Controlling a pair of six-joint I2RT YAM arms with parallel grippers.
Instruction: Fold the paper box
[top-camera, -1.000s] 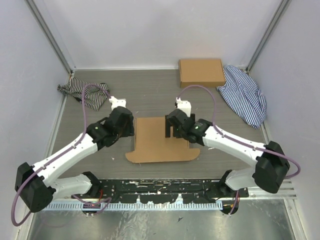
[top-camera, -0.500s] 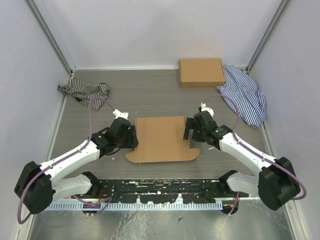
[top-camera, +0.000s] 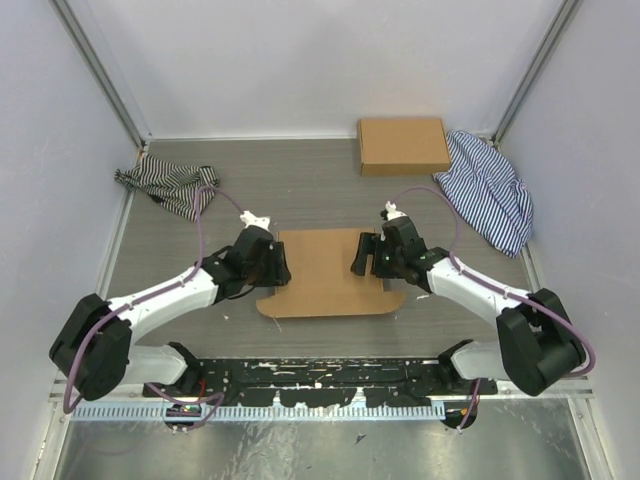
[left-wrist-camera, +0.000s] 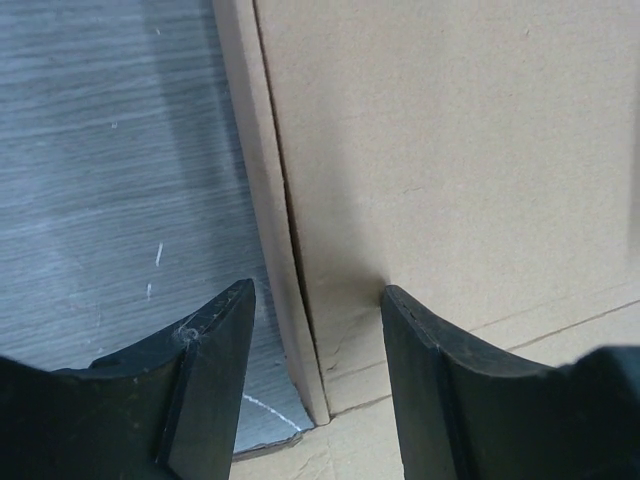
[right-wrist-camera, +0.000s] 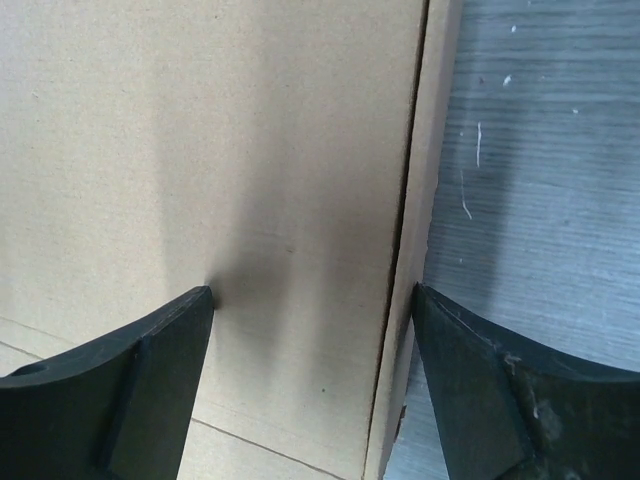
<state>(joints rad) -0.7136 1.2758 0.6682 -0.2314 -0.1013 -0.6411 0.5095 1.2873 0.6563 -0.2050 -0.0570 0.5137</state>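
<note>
The paper box (top-camera: 320, 275) lies flat in the middle of the table, a plain brown panel with rounded flaps at its near corners. My left gripper (top-camera: 276, 266) is open at the box's left edge. In the left wrist view that folded edge (left-wrist-camera: 285, 260) runs between the fingertips (left-wrist-camera: 215, 350): one is over the table, the other over the panel. My right gripper (top-camera: 366, 256) is open at the right edge. In the right wrist view the right side strip (right-wrist-camera: 425, 200) lies between its fingers (right-wrist-camera: 470, 360), with the box panel (right-wrist-camera: 230, 150) under the left one.
A neat brown cardboard box (top-camera: 403, 145) sits at the back right. A blue striped cloth (top-camera: 490, 190) lies beside it at the right wall. A dark striped cloth (top-camera: 168, 185) is bunched at the back left. Walls and metal posts close in the table.
The left gripper moved right onto the box's left edge. The right gripper swung off the panel to the right, then came back over the right edge. The box shifted slightly.
</note>
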